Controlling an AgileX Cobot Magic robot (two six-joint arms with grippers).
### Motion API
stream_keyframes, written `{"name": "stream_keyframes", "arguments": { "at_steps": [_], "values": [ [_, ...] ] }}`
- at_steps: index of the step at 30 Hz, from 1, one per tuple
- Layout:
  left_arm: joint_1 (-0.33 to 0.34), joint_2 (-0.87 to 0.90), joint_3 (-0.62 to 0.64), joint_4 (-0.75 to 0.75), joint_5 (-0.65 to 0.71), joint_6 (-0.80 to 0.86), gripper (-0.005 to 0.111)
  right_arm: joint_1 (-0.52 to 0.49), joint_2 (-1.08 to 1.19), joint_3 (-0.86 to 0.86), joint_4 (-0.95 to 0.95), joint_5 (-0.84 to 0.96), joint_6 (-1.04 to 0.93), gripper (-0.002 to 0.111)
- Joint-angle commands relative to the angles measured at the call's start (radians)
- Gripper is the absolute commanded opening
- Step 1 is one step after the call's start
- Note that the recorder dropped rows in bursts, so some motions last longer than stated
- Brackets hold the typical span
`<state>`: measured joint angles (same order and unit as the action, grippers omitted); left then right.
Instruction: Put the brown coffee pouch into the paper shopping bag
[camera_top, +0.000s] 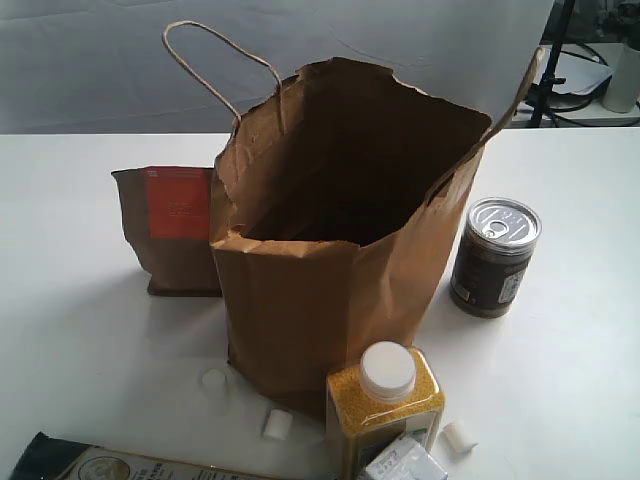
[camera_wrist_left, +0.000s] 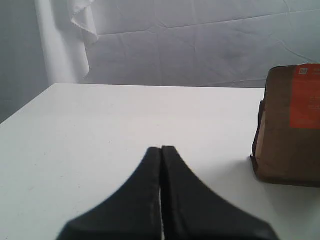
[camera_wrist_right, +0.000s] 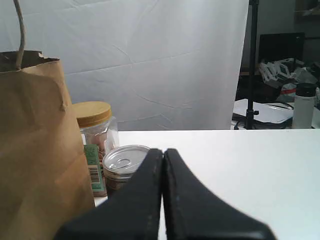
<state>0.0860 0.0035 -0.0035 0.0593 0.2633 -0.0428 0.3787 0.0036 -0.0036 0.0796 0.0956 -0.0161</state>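
Observation:
The paper shopping bag (camera_top: 330, 260) stands open in the middle of the white table, its handles up; its side also fills the edge of the right wrist view (camera_wrist_right: 35, 145). The brown coffee pouch (camera_top: 172, 232) with its orange-red label stands upright behind the bag's left side, touching or nearly touching it. In the left wrist view the pouch (camera_wrist_left: 290, 125) is ahead and off to one side of my left gripper (camera_wrist_left: 161, 148), which is shut and empty. My right gripper (camera_wrist_right: 163, 150) is shut and empty too, high over the table beside the bag. Neither gripper shows in the exterior view.
A dark brown can with a silver pull-tab lid (camera_top: 494, 256) stands right of the bag. A yellow-filled bottle with a white cap (camera_top: 385, 405), a small white box (camera_top: 402, 462), white bits (camera_top: 276, 424) and a dark flat package (camera_top: 100, 463) lie in front. A jar with a tan lid (camera_wrist_right: 94, 135) stands behind the can.

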Motion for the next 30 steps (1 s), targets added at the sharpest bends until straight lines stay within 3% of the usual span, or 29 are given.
{"name": "stream_keyframes", "arguments": {
  "at_steps": [1,7,10,13,19,30],
  "values": [
    [0.004,-0.003,0.004,0.005,-0.002,-0.003,0.000,-0.009,-0.004,0.004,0.002,-0.002,-0.003,0.000],
    [0.004,-0.003,0.004,0.005,-0.002,-0.003,0.000,-0.009,-0.004,0.004,0.062,-0.035,0.005,0.000],
    [0.004,-0.003,0.004,0.005,-0.002,-0.003,0.000,-0.006,-0.004,0.004,0.198,-0.191,0.008,0.000],
    [0.004,-0.003,0.004,0.005,-0.002,-0.003,0.000,0.026,-0.004,-0.105,0.180,-0.194,0.008,0.000],
    [0.004,-0.003,0.004,0.005,-0.002,-0.003,0.000,0.162,0.246,-0.459,0.134,-0.012,-0.030,0.000],
    [0.004,-0.003,0.004,0.005,-0.002,-0.003,0.000,0.457,0.959,-1.222,0.330,0.522,-0.426,0.000]
  ]
}}
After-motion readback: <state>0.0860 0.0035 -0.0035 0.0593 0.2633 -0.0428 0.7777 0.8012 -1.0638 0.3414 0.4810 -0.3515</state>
